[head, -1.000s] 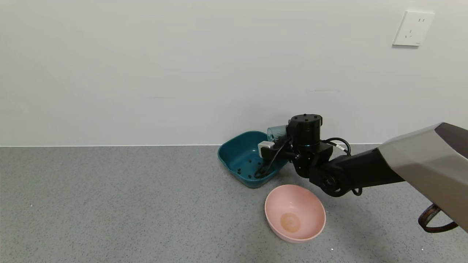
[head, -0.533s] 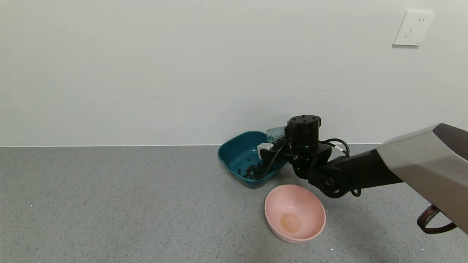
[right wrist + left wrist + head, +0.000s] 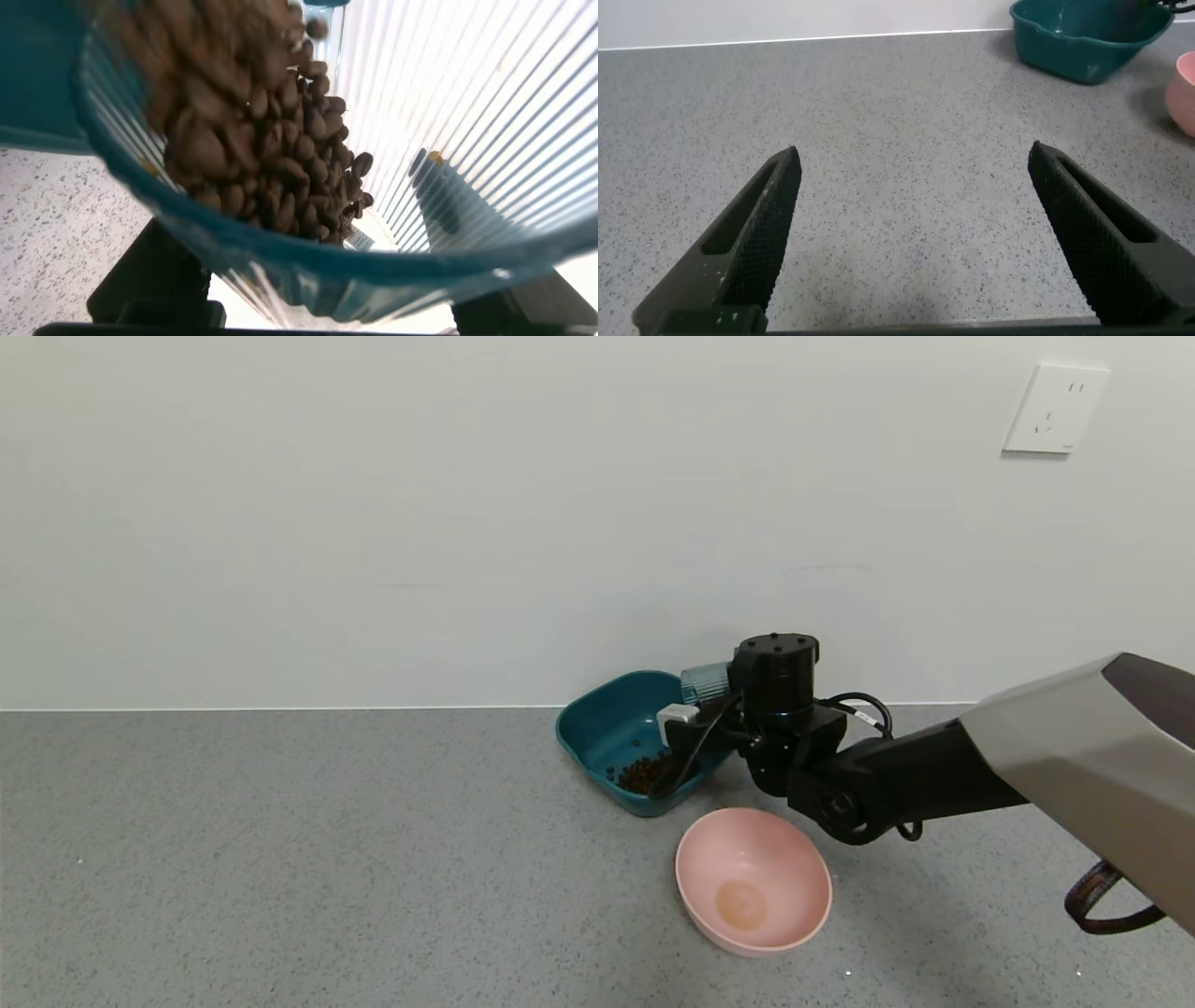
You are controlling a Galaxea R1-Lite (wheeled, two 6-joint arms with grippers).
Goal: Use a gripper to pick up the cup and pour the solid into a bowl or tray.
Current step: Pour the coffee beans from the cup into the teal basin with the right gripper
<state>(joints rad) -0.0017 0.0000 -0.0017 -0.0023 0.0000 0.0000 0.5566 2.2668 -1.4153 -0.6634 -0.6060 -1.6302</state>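
Note:
My right gripper (image 3: 698, 709) is shut on the ribbed blue-grey cup (image 3: 706, 682) and holds it tipped on its side over the dark teal bowl (image 3: 597, 728) by the wall. Brown pellets (image 3: 644, 773) lie in a heap in the bowl's near corner. In the right wrist view the cup (image 3: 486, 121) fills the picture, with pellets (image 3: 262, 140) sliding along its lower wall toward the rim and the teal bowl (image 3: 37, 84) behind. My left gripper (image 3: 913, 187) is open and empty above bare table top, out of the head view.
A round pink bowl (image 3: 752, 879) stands empty just in front of the teal bowl; its edge shows in the left wrist view (image 3: 1186, 89), beside the teal bowl (image 3: 1083, 37). The white wall runs close behind. A wall socket (image 3: 1055, 409) is at upper right.
The cup has stayed tipped over the teal bowl while pellets fell out: a few loose ones a second ago, a heap now. The right arm has barely moved.

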